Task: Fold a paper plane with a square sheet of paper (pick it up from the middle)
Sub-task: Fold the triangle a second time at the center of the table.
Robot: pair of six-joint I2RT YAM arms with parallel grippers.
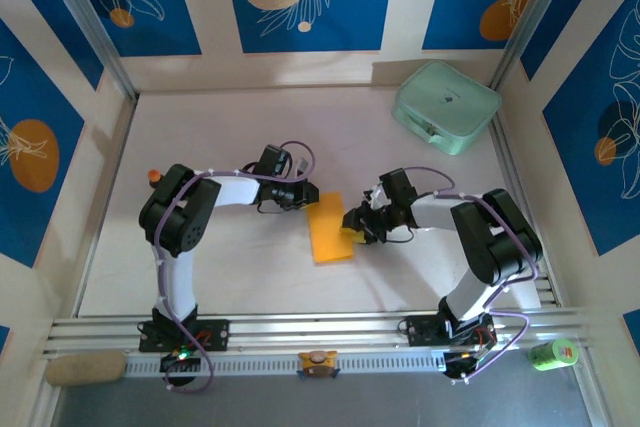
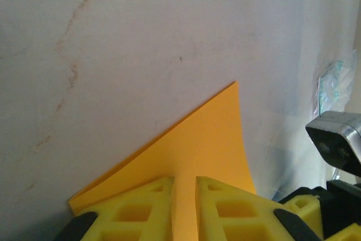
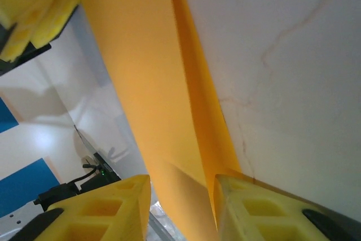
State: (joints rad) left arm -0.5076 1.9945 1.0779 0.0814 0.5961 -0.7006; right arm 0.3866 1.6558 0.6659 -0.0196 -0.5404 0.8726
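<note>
At the middle of the tabletop (image 1: 240,137), the square sheet of paper (image 1: 330,234), doubled into an oblong, sits between the two arms. Its long axis runs from far to near, slightly tilted. The left hand (image 2: 184,190) is partly open at the far-left edge, with the orange sheet in the thin slit between its yellow fingers. The right hand (image 3: 183,190) meets the sheet from the opposite long edge. Its fingers stand partly apart with the folded layers passing between them, not pressed flat. Both hands are at the paper, so the next crease probably depends on the right hand closing squarely across that edge.
</note>
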